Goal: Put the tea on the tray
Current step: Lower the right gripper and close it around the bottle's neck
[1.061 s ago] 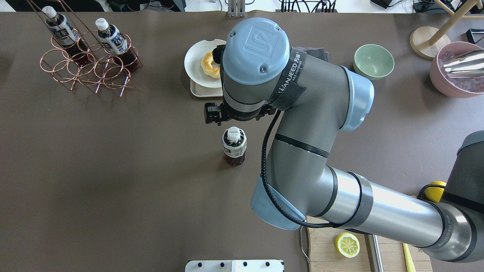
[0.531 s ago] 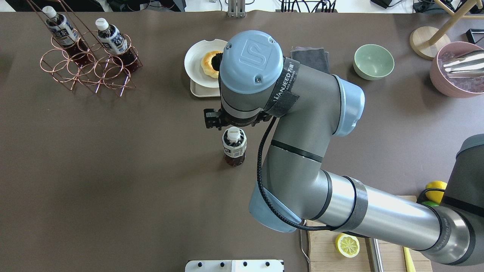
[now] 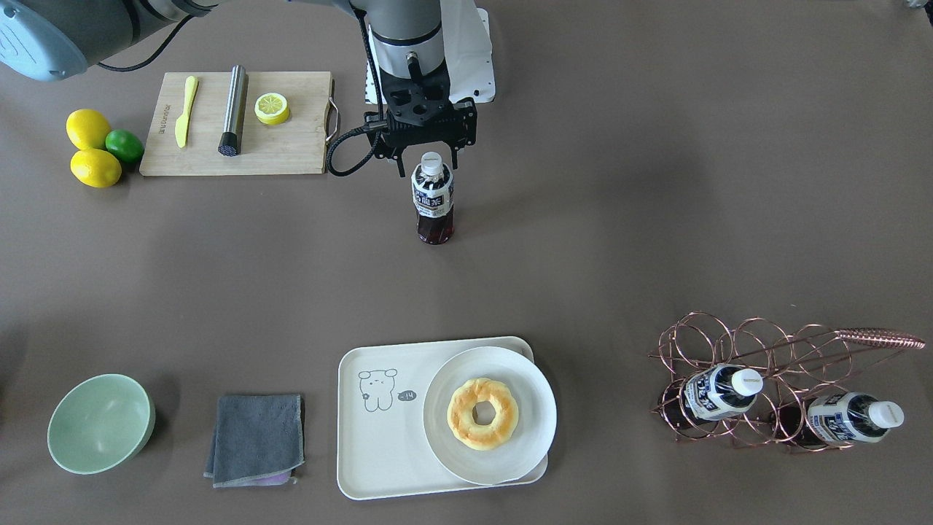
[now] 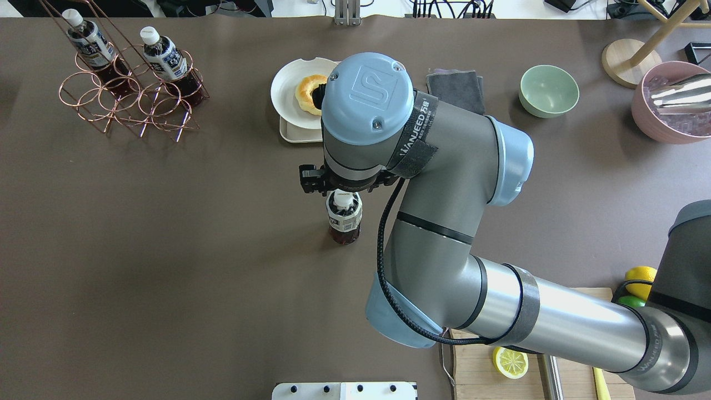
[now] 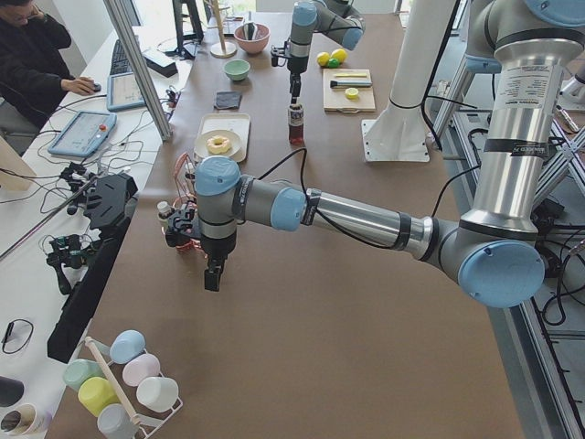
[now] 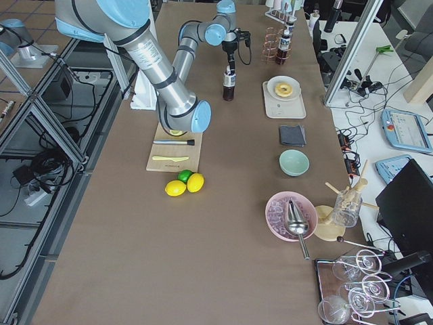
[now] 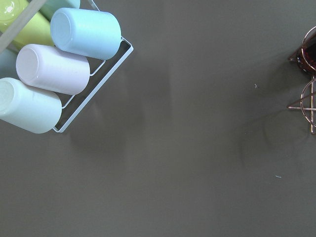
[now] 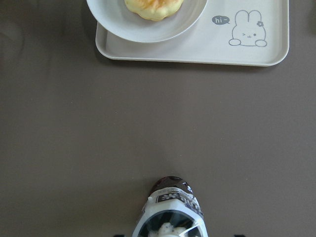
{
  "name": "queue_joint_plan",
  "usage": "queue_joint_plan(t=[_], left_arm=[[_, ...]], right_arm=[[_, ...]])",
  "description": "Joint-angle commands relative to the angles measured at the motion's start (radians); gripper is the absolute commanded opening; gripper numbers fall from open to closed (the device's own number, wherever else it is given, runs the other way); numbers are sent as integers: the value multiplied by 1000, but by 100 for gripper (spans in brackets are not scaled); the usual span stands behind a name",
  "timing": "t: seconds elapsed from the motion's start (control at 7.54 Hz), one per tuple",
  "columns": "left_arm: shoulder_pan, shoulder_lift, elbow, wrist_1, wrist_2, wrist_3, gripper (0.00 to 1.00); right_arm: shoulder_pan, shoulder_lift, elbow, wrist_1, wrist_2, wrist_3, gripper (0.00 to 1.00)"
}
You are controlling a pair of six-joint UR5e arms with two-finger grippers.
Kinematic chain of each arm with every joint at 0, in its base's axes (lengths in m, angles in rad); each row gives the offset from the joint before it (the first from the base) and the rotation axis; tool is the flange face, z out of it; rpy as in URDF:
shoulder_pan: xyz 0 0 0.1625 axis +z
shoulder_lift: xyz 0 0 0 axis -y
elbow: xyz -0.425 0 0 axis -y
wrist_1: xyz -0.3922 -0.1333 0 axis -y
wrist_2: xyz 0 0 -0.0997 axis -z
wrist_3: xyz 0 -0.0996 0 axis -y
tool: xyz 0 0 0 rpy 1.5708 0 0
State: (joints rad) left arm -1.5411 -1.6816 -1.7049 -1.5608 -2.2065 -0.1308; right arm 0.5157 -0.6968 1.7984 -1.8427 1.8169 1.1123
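One tea bottle [image 3: 433, 200] stands upright mid-table, apart from the others; it also shows in the overhead view [image 4: 344, 219] and at the bottom of the right wrist view [image 8: 173, 210]. My right gripper [image 3: 428, 169] is open, with a finger on each side of the white cap and not closed on it. The cream tray [image 3: 379, 452] with the line-drawn animal lies farther out, also in the right wrist view [image 8: 247, 52]. It carries a round plate [image 3: 536, 430] with a doughnut [image 3: 482, 413]. My left gripper [image 5: 212, 274] hangs near the wire rack; I cannot tell its state.
A copper wire rack [image 3: 765, 343] holds two alike bottles [image 3: 718, 394]. A cutting board [image 3: 291, 146] with lemon half, knife and steel rod lies near my base, lemons and a lime [image 3: 95, 149] beside it. A green bowl [image 3: 98, 423] and grey cloth [image 3: 255, 437] lie to the left of the tray.
My right arm has come down a little over the standing bottle. Its gripper now sits around the cap. The bottle has not moved.
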Motion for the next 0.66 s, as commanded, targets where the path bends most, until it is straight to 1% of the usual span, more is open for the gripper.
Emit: queue_joint_plan(t=[0.0,0.13,0.27,0.4,0.53], left_arm=[[1,-1,2,-1,-1,-1,97],[1,-1,2,-1,1,-1,97],[1,-3,2,-1,-1,0,97],[-1,-3,7,-10,1,0,97],[1,-3,25,-33,1,0,97]], right_arm=[[-11,0,-2,-15,-4,27,78],[-16,2,-2,-16,-5,29,76],[-20,5,-2,-18,-11,37,66],[-26,8,-2,-18,-17,47,49],[-26,8,-2,-18,-24,47,30]])
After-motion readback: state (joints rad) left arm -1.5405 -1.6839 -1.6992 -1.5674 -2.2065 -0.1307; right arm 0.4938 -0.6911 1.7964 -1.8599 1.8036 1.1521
